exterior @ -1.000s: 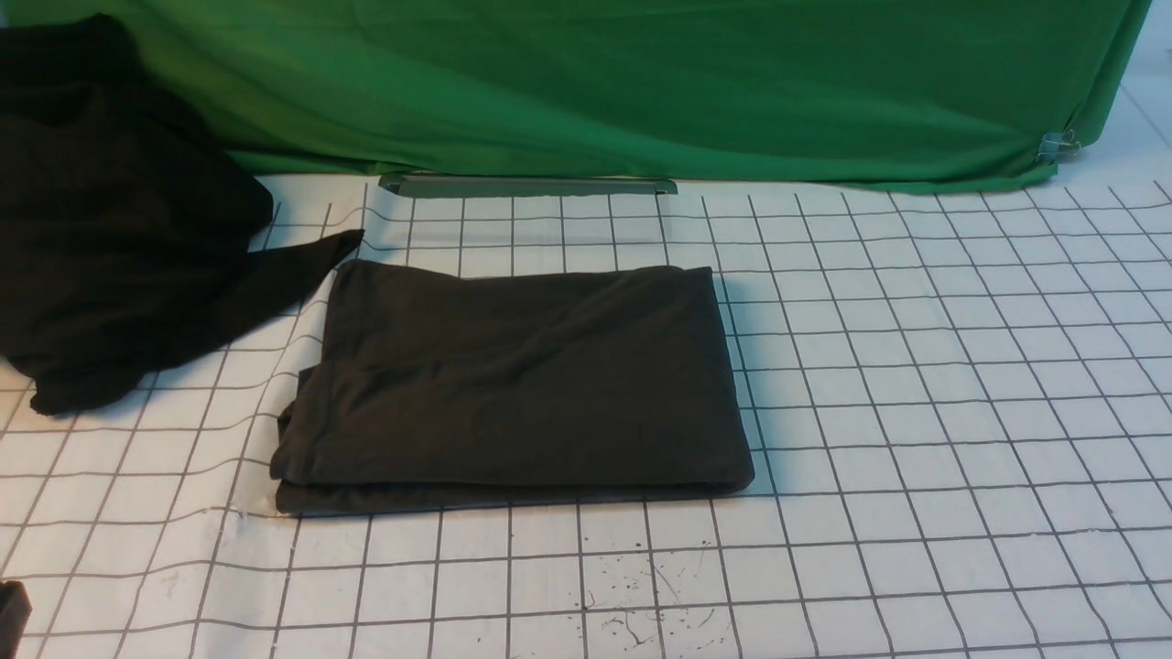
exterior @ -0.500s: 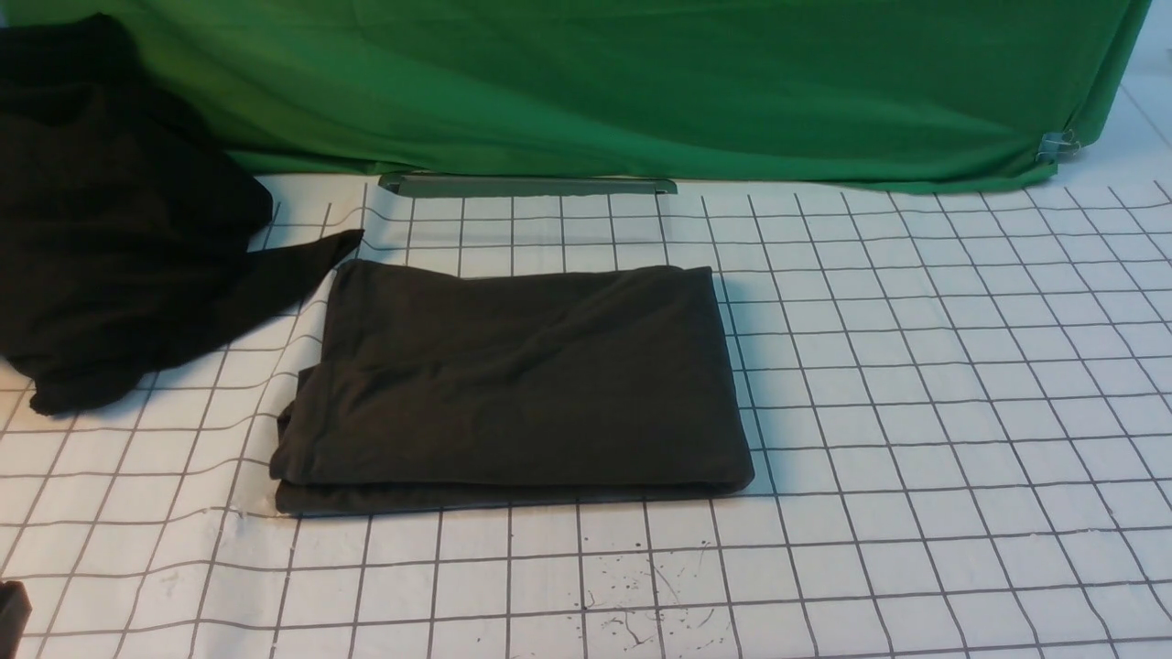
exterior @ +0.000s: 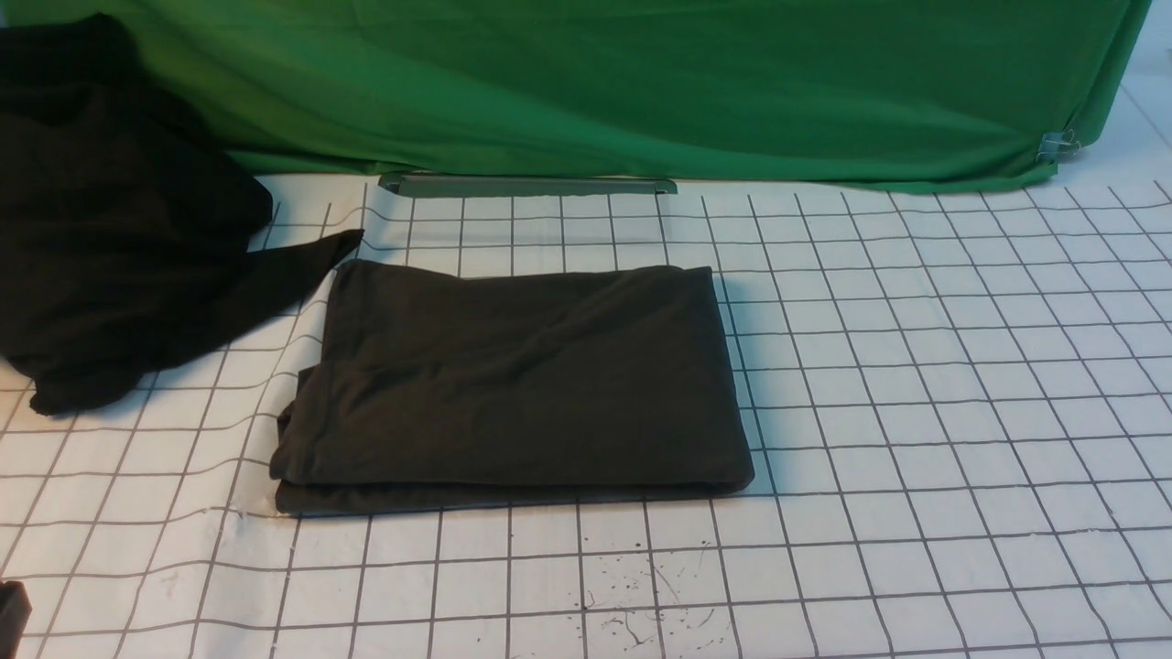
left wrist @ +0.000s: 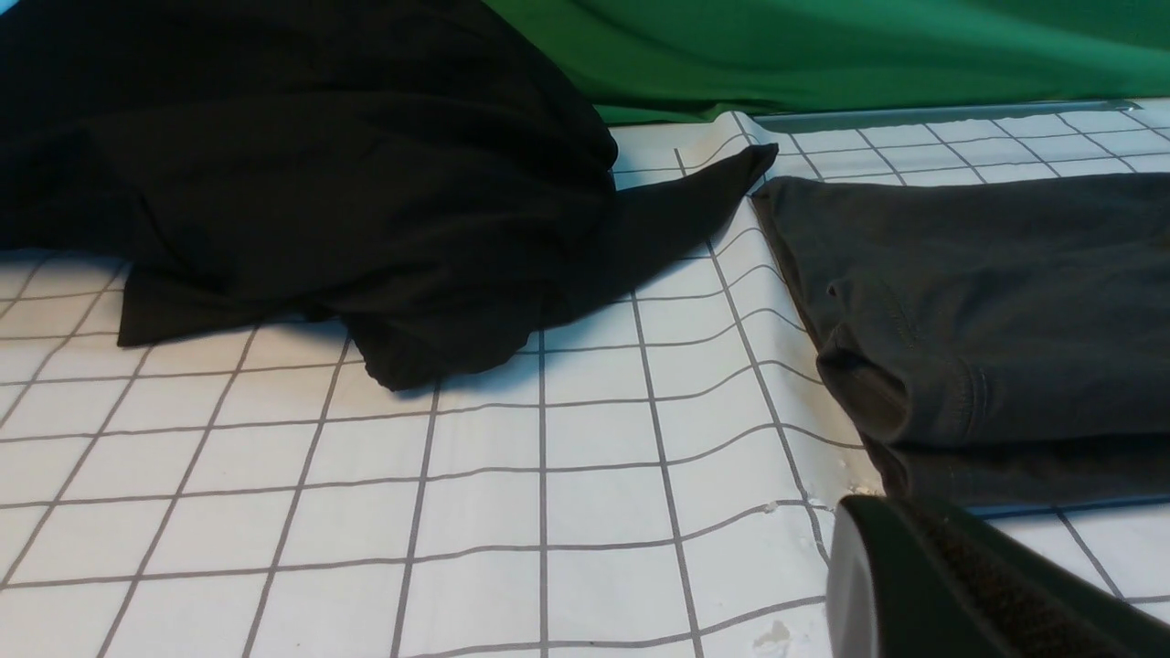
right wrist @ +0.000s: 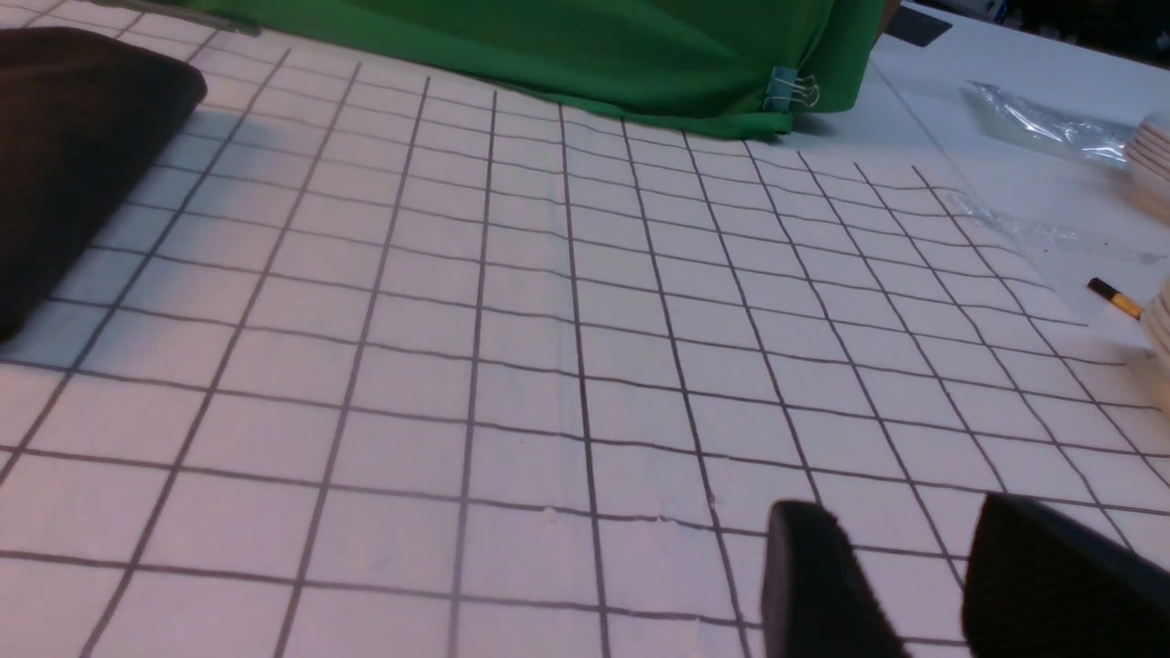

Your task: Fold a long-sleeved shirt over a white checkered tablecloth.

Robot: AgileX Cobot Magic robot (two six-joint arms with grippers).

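The long-sleeved shirt (exterior: 522,375) lies folded into a flat dark brownish-grey rectangle in the middle of the white checkered tablecloth (exterior: 916,412). No logo or label shows. My left gripper (left wrist: 864,521) is shut with nothing in it, well above the cloth, some way out from the near left corner of the shirt (left wrist: 987,311). My right gripper (right wrist: 900,535) is open and empty over bare tablecloth (right wrist: 548,320), well to the right of the shirt (right wrist: 73,146). In the front view only a dark bit of the left arm (exterior: 11,611) shows at the lower left edge.
A blacker garment heap (exterior: 110,229) lies at the back left, one point reaching near the shirt's far left corner. A green cloth (exterior: 641,82) hangs along the back, with a grey bar (exterior: 528,186) at its foot. Beyond the tablecloth's right edge lie a plastic bag (right wrist: 1042,123) and a pencil (right wrist: 1113,298).
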